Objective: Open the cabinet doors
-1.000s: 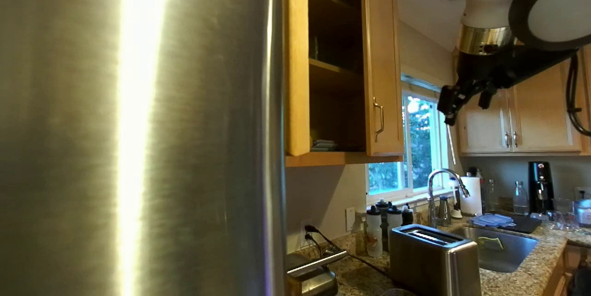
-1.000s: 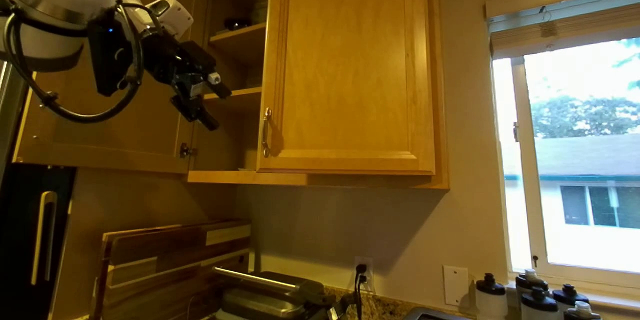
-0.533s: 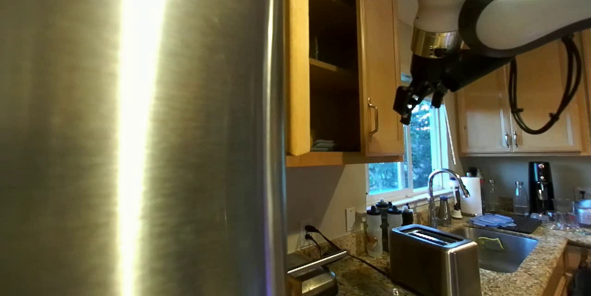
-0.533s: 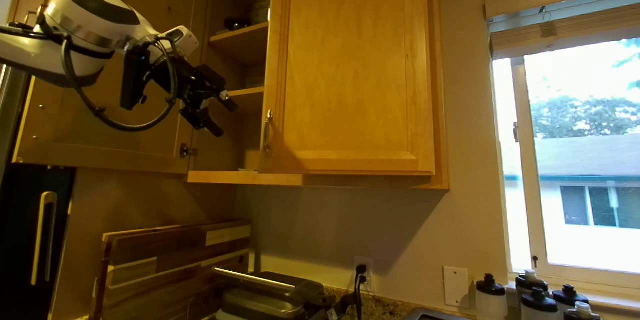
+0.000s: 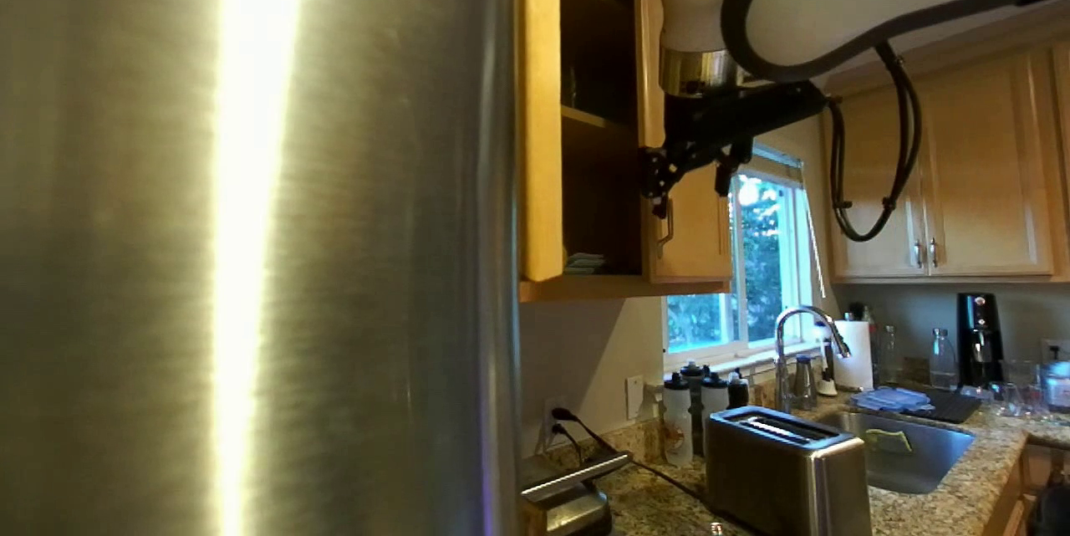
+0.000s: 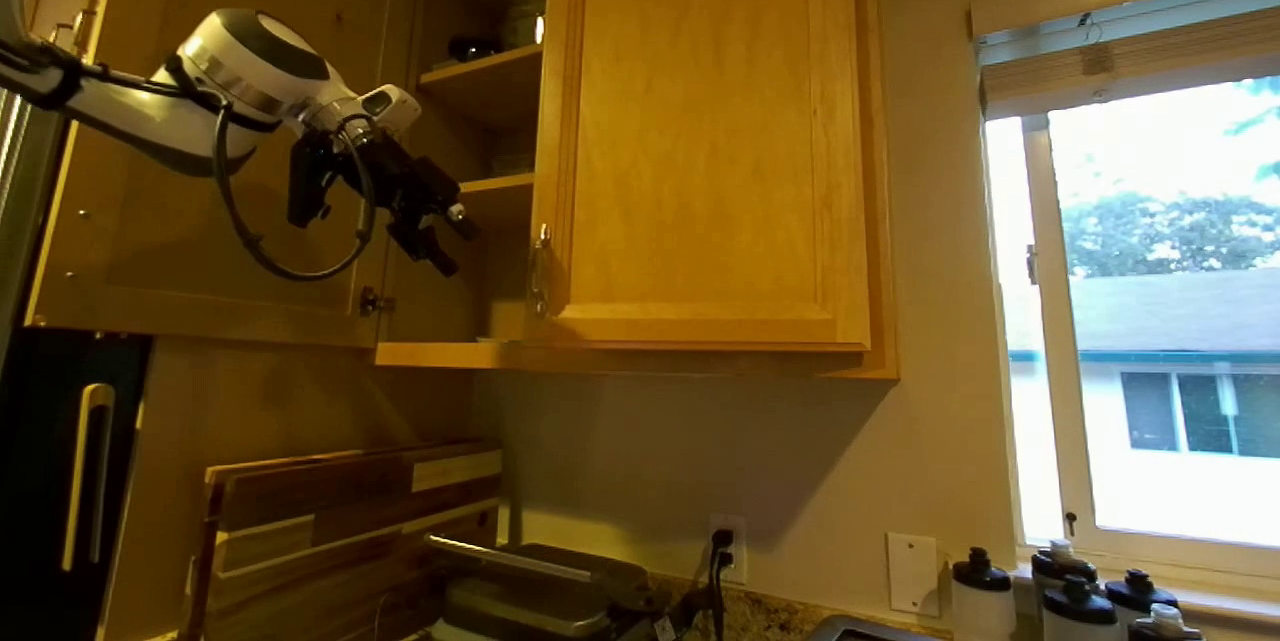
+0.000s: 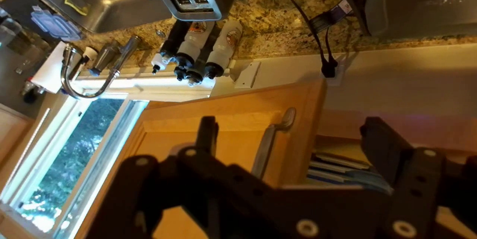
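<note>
The left cabinet door [image 6: 150, 241] stands swung wide out, and its edge shows in an exterior view [image 5: 543, 118]. Partly open, the right cabinet door [image 6: 700, 121] carries a slim metal handle [image 6: 541, 271]. My gripper [image 6: 457, 244] is open in front of the cabinet's opening, left of that handle with a gap in this exterior view. Seen from the wrist, the handle [image 7: 263, 149] on the oak panel [image 7: 238, 149] appears between the spread fingers of the gripper [image 7: 288, 124], with nothing gripped. The handle's lower part is hidden there behind the gripper body.
A stainless fridge [image 5: 359, 235] fills the left of an exterior view. Inside the cabinet are shelves [image 6: 490, 76] with dishes. Below are a toaster [image 5: 786, 469], bottles [image 5: 677, 419], cutting boards [image 6: 350, 541] and a countertop grill [image 6: 540, 601]. A window [image 5: 761, 252] lies past the right door.
My arm and gripper have moved toward the cabinet and the right door's handle, jaws staying open. The right door has swung slightly inward. The left door has not visibly moved.
</note>
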`<state>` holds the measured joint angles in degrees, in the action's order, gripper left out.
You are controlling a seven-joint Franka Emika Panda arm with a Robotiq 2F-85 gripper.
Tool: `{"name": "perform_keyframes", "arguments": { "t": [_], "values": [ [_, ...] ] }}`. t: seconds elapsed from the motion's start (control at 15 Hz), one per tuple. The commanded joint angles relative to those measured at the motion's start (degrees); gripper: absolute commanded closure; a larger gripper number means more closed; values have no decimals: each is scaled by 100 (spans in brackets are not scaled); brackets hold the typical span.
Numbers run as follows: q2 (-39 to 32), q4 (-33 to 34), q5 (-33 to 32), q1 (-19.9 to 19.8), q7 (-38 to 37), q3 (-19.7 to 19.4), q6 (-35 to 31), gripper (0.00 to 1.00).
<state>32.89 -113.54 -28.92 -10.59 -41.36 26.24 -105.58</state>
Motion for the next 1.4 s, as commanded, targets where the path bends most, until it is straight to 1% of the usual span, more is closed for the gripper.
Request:
{"name": "perform_keyframes", "arguments": {
  "t": [0.0, 0.13, 0.27, 0.4, 0.53, 0.73, 1.0, 1.2, 1.33],
  "values": [
    [-610, 774, -257, -25, -1265, 252, 647, 0],
    [-853, 1026, -498, 46, -2003, 327, 836, 0],
    [-1087, 1206, -857, 150, -2713, 371, 871, 0],
    [-1326, 1343, -1304, 289, -3158, 349, 778, 0],
    [-1562, 1427, -1826, 467, -3451, 255, 674, 0],
    [-1940, 1605, -2412, 724, -3697, 38, 707, 0],
    [-2345, 1770, -3019, 1036, -3807, -394, 679, 0],
    [-2542, 1880, -3247, 1221, -3776, -715, 674, 0],
    [-2542, 1869, -3277, 1322, -3732, -891, 668, 0]
  ]
}}
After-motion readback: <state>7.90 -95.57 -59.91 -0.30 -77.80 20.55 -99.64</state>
